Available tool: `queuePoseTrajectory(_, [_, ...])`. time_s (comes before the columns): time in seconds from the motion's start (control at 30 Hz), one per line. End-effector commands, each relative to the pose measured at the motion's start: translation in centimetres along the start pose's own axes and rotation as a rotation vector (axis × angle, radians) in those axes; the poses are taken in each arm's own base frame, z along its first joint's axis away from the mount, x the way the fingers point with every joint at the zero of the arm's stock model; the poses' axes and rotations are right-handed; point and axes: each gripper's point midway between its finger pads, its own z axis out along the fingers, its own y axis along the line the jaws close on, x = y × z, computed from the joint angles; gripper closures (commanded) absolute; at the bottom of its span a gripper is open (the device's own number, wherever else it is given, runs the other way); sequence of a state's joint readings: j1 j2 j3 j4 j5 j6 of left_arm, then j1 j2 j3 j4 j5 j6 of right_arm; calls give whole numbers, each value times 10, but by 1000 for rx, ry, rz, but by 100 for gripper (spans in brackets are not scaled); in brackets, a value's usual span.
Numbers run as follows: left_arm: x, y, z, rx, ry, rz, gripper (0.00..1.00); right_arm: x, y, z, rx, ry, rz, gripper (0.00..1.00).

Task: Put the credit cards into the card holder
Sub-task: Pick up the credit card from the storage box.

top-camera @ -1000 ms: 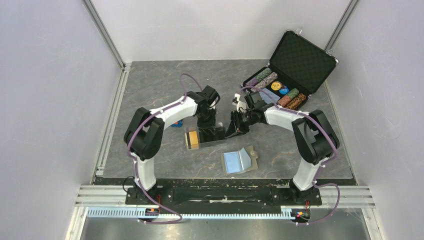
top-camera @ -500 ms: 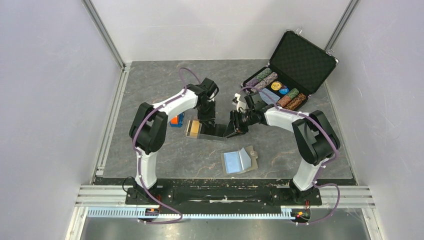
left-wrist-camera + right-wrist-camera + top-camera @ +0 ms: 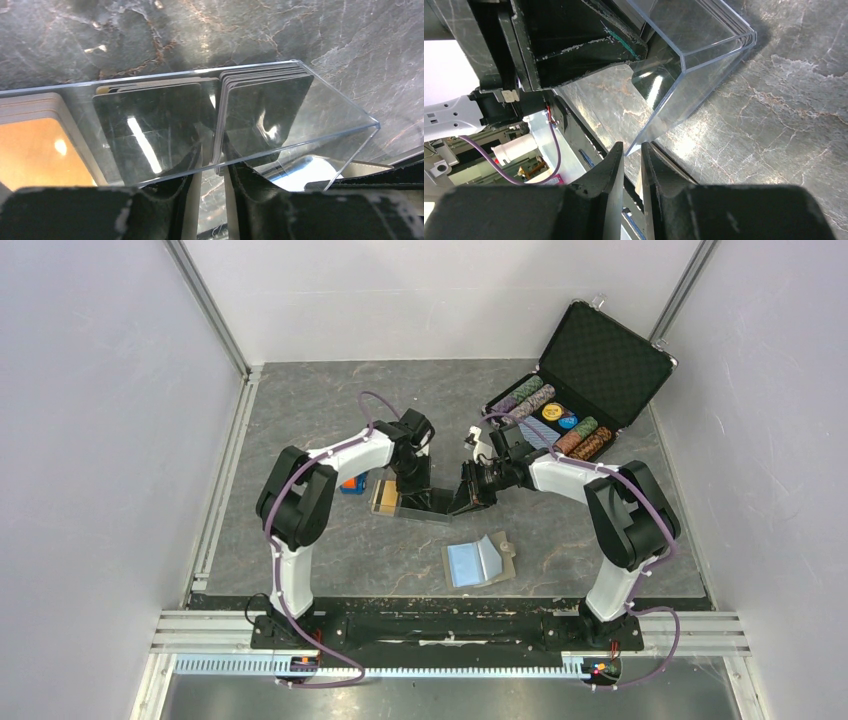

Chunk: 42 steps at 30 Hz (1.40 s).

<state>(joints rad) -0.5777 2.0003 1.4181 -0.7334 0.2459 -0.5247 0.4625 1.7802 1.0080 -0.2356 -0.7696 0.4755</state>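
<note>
While the right gripper (image 3: pixel 631 148) is pinching the right end wall of the clear tray (image 3: pixel 345 122), its 2 black fingers nearly meeting on the thin plastic edge, the left gripper (image 3: pixel 212 177) is hanging over the tray's middle. Its 2 fingers are sitting close together with only a narrow slit between them, and whether they are clamping a card I cannot tell.

The credit cards are sitting inside the tray in 3 groups: an orange-tan stack (image 3: pixel 30 145) at the left end, and black cards (image 3: pixel 265 112) in the middle and toward the right. They are thin and glossy with rounded corners and are catching streaks of light. The tray is showing straight transparent walls and sharp corners.

The card holder (image 3: pixel 478 561) is lying open on the table (image 3: pixel 300 410), near and to the right of the tray and well apart from it, with its pale blue-grey lining facing up and 1 flap raised. Dark grey marbled table with pale veins is stretching between tray and holder, and also along the far and left sides.

A black briefcase (image 3: pixel 590 375) is standing with its lid up at the far right, just beyond the right arm. A small orange and blue thing (image 3: pixel 350 483) is lying just left of the tray
</note>
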Motion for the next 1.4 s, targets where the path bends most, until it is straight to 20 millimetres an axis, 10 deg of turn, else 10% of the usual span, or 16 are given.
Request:
queuePoseTrajectory(0.0, [-3,-19,-3,56,-34,14,75,-2,7,0,-18,-3,-27,83])
queuePoseTrajectory(0.57, [-9,-39,-27,-1,-98,121,88,1,7,-2,-20,-2,-30,85])
queuePoseTrajectory(1.37, [4,-36,-8,-102,-7,234,65,4,6,-2,-20,0,-34,85])
